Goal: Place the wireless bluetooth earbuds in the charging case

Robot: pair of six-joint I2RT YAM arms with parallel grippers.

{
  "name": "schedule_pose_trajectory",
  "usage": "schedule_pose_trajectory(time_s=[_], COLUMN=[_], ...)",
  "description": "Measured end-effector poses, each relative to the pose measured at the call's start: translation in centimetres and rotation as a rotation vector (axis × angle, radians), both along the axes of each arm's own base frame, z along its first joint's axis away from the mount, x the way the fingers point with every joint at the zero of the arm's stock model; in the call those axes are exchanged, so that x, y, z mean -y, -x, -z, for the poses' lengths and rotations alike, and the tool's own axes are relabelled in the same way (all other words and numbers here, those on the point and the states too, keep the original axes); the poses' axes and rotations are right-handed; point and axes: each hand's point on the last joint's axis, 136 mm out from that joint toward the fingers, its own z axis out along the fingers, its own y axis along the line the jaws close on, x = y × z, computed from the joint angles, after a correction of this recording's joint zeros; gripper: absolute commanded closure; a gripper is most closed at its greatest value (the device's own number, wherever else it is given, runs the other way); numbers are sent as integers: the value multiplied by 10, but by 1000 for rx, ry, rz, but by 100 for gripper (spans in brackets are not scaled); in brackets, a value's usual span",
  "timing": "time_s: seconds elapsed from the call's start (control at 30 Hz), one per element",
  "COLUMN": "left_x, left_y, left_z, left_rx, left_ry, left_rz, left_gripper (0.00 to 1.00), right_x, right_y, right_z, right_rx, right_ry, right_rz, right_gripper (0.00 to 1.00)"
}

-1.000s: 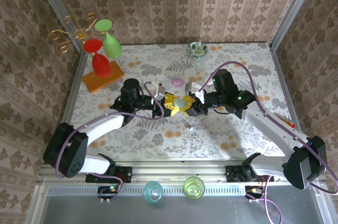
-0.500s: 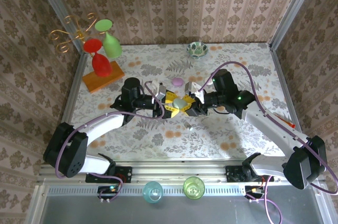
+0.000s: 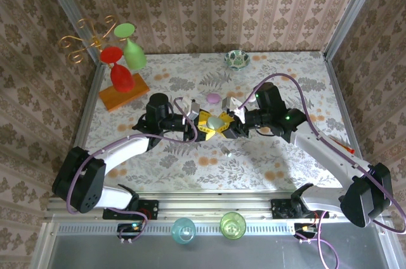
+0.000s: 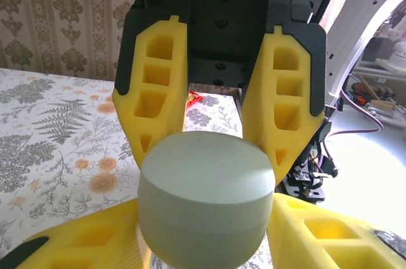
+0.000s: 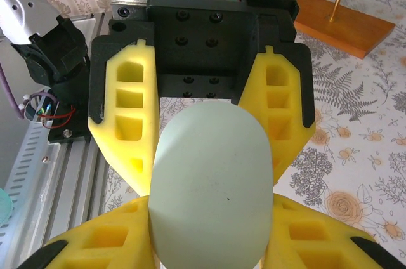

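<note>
So the right gripper (image 5: 211,202) was clamped on the pale green charging case (image 5: 212,174) around mid-table. The left gripper (image 4: 206,209) faced it, its fingers flanking the same case, but I couldn't tell if it was actually gripping. One tiny earbud (image 3: 226,151) lay on the table (image 3: 190,164) just nearer.

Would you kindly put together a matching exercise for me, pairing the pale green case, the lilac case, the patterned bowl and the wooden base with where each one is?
Things:
1. pale green case
2. lilac case
3. patterned bowl
4. wooden base

Places:
A. at the far edge of the table, right of the middle
B. at the table's far left
C. between the fingers of the left gripper and the right gripper
D. lying on the table just beyond the two grippers

Pairs: 1-C, 2-D, 3-A, 4-B.
</note>
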Motion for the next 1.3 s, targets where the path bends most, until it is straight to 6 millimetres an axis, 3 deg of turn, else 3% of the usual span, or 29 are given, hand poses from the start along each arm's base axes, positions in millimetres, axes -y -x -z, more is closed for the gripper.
schedule_pose_trajectory(time_s=[0.17,0.3,0.4,0.67,1.3], left_x=[0,0,0,0,1], left_y=[0,0,0,0,-3], left_z=[0,0,1,0,0], left_rx=[-1,-8,-9,-2,15], left_ry=[0,-1,-1,5,9], left_rz=[0,2,3,10,-3], left_gripper=[64,73,74,75,75], right_x=[0,0,0,2,12], right_y=[0,0,-1,-7,-13], right_z=[0,0,0,1,-7], right_rx=[0,0,0,-10,-39], right_ry=[0,0,1,-4,-42], right_rz=[0,1,7,42,113], right_gripper=[72,61,52,39,37])
